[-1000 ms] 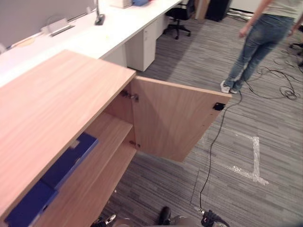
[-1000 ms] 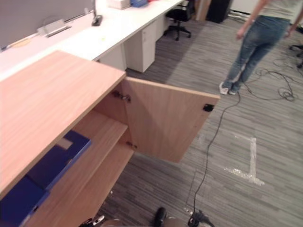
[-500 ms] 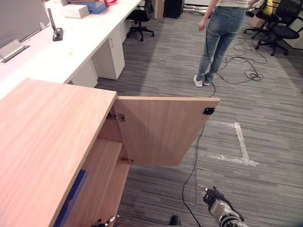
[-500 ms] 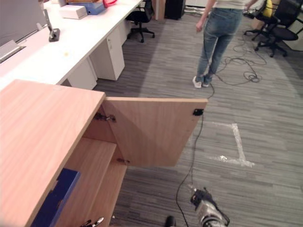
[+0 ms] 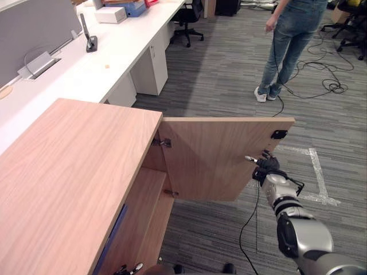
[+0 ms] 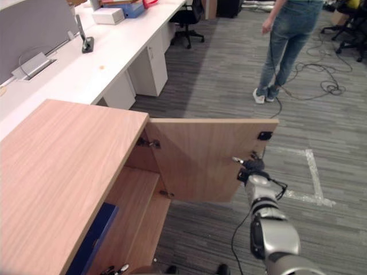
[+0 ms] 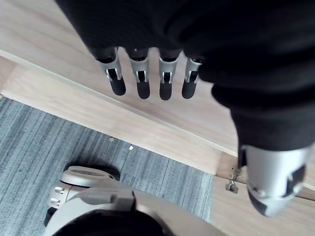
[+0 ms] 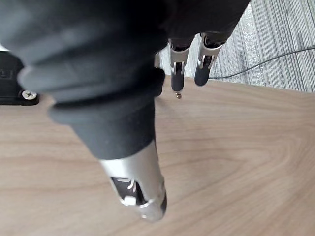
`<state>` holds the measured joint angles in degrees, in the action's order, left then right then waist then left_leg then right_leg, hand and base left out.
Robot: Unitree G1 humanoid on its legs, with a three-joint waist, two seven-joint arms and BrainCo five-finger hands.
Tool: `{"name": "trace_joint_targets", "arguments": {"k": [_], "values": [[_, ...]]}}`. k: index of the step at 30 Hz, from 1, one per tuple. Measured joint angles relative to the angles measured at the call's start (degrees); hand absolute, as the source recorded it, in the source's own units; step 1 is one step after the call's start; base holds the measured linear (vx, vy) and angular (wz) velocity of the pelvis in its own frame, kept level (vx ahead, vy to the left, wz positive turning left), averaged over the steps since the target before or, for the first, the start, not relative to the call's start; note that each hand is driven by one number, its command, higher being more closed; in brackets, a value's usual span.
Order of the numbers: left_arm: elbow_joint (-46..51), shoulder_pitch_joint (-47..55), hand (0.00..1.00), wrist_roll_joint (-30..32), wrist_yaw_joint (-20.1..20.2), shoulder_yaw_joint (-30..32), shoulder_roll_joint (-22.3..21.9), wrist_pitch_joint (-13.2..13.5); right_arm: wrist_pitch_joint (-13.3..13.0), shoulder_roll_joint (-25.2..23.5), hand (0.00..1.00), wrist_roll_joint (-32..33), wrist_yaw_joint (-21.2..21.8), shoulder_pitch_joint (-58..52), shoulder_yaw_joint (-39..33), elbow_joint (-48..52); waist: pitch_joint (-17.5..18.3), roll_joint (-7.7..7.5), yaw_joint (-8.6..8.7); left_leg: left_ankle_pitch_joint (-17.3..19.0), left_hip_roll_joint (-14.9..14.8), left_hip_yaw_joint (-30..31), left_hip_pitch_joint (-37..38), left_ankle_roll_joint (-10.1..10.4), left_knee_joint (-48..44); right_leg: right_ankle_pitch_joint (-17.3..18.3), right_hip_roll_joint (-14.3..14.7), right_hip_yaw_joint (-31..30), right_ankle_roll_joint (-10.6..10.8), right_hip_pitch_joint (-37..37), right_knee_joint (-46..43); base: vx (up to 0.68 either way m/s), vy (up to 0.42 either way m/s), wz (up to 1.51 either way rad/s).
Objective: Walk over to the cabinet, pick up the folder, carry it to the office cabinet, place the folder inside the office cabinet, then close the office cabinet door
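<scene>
Reaching higher than before, the right hand [image 5: 265,169], fingers straight, seemingly touches the open cabinet door [image 5: 212,154].

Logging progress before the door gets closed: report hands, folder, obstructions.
Right hand open at the open door, near its free edge; left hand open, empty. Blue folder lies inside the cabinet. Person stands well beyond the door.

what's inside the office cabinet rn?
A blue folder lies on a shelf, with the door open. The cabinet top covers most of the folder and the rest of the interior.
</scene>
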<state>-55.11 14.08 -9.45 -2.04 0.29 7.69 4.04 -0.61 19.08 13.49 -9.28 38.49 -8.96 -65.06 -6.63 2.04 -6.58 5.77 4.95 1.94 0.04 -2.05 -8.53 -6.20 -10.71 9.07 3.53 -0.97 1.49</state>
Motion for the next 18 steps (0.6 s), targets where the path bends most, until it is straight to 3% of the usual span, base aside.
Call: {"name": "trace_joint_targets", "arguments": {"k": [12, 18], "values": [[-0.5, 0.7, 0.0, -0.4, -0.1, 0.2, 0.0, 0.2, 0.8, 1.1, 0.0, -1.2, 0.1, 5.7, 10.5, -0.6, -3.6, -0.13, 0.34, -4.6, -2.3, 2.7, -0.1, 2.4, 5.4, 0.2, 2.3, 1.7, -0.2, 1.7, 0.2, -0.09, -0.079, 0.06], [-0.8, 1.2, 0.0, -0.3, -0.4, 1.4, -0.6, 0.1, 0.8, 1.1, 0.0, -1.1, 0.3, 6.6, 11.6, -0.5, -3.9, -0.17, 0.76, -5.6, -3.8, 3.9, -0.4, 3.3, 6.2, -0.1, 3.9, 2.4, 0.0, 1.9, 1.0, -0.01, -0.062, 0.04]]}}
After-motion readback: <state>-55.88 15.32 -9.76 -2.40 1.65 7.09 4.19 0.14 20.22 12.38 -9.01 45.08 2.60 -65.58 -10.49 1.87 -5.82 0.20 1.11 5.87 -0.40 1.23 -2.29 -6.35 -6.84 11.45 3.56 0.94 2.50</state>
